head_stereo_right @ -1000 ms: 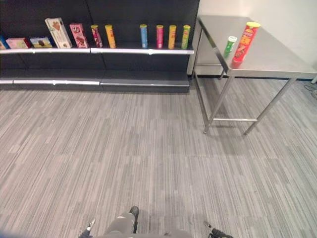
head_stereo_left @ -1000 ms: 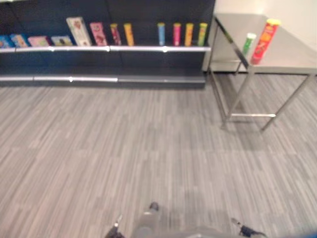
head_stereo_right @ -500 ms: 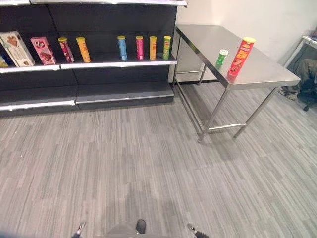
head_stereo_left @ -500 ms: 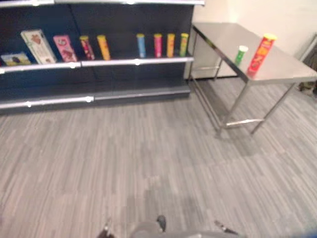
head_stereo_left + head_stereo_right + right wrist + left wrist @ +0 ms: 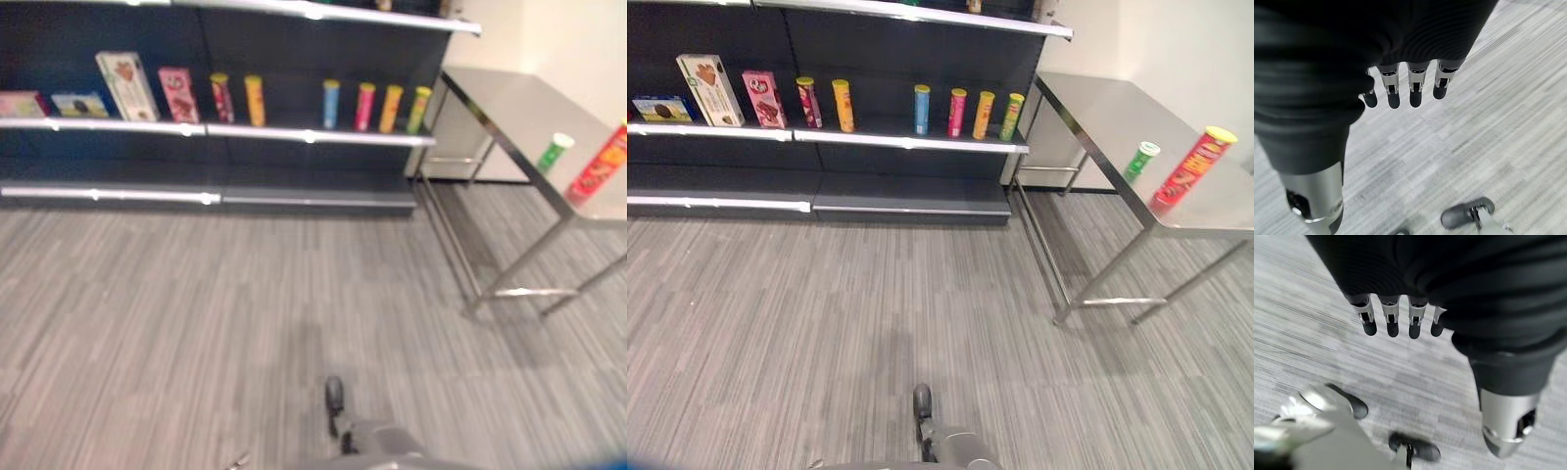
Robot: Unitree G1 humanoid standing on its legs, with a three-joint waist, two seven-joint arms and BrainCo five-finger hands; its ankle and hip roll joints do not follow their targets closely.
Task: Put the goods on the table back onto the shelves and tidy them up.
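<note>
Camera swung left; red can (image 5: 1188,171) and green can (image 5: 1139,161) stand upright; both hands (image 5: 1400,323) (image 5: 1405,90) hang relaxed, empty.

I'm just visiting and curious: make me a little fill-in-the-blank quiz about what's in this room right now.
1. The tall red can and the short green can stand on the metal ____.
2. Beside the red can, the green can is the ____ of the two.
3. Next to the table, the shelf holds a row of four upright ____.
4. The left hand and the right hand each hold ____.

Missing words: table; shorter; cans; nothing
</note>
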